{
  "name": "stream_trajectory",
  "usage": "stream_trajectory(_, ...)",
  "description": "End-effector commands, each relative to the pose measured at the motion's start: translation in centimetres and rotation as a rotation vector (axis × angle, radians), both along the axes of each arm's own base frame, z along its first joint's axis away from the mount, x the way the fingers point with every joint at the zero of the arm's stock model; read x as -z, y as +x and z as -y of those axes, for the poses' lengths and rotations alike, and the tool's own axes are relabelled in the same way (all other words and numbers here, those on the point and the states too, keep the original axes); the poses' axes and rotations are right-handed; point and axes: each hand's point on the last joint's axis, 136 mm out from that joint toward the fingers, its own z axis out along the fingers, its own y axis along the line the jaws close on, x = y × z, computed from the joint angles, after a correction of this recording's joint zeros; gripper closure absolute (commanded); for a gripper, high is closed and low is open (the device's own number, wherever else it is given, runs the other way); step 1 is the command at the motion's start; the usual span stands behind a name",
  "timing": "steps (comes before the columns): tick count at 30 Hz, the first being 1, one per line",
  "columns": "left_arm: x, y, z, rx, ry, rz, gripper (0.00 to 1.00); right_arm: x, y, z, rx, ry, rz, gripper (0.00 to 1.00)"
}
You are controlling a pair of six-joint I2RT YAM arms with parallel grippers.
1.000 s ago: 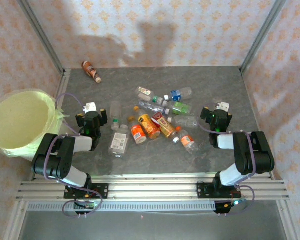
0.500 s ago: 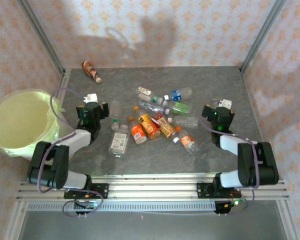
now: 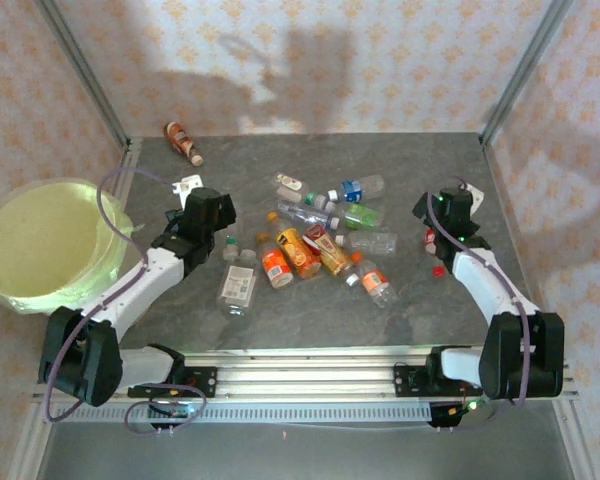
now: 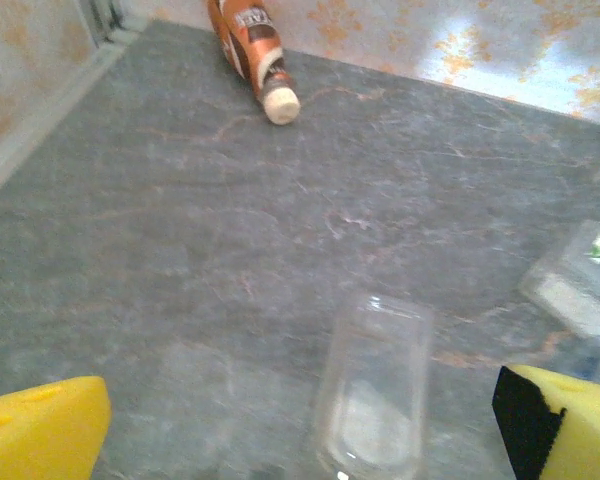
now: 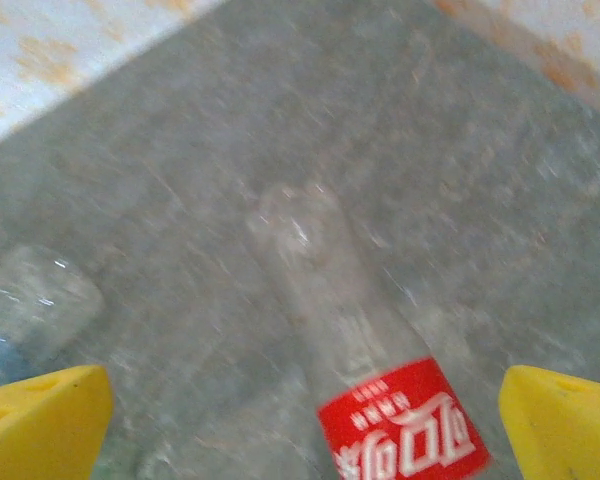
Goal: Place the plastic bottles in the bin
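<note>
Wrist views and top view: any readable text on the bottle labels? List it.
No text is legible.
Red label, right wrist view: white characters, too blurred to quote.
Orange-brown bottle, left wrist view: print too small.
Bottle pile, top view: labels too small.

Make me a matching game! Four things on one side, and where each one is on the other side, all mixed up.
1 bin
2 brown bottle
3 red-label bottle
4 clear bottle

A alone in the far left corner
B below the open right gripper
C beside the left edge of the table
D below the open left gripper

Pairs: 1-C, 2-A, 3-B, 4-D
</note>
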Motion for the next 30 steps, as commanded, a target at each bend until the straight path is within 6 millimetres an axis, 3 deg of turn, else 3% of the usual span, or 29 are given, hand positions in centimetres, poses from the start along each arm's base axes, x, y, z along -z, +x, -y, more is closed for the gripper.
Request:
stream_trajectory(1, 2.5, -2.6, 1.5, -0.037, -0.181, -0.148, 0.00, 4.0, -2.4, -0.1, 0.011, 0.040, -0.265, 0.01)
stream_trajectory(5, 3.5, -4.2, 2.2, -0.062, -0.273, -0.208, 0.00, 6.0, -2.9, 0.4, 0.019, 0.003, -0.403, 0.01)
stream_trajectory(11, 4.5, -7.0, 3.2, -0.030, -0.332, -0.345, 0.00, 6.7, -2.3, -0.5, -0.040, 0.032, -0.393, 0.01)
stream_trajectory(14, 6.1, -10.0, 3.5, -0.016, -0.307, -0.482, 0.00, 6.8, -2.4, -0.3, -0.043, 0.017, -0.401, 0.01)
stream_trajectory(18, 7.5, -13.1, 5.3, 0.102, -0.224, -0.585, 0.00, 6.7, -2.5, -0.1, -0.037, 0.002, -0.398, 0.01)
stream_trajectory(20, 8.1, -14.4, 4.8, 0.092, -0.124, -0.602, 0.00, 6.4, -2.4, 0.0, -0.033, 0.001, -0.388, 0.01)
stream_trajectory(30, 11.0, -15.7, 7.8, 0.384, 0.034, -0.637, 0.00, 3.9, -1.4, 0.1, -0.010, 0.011, -0.259, 0.01)
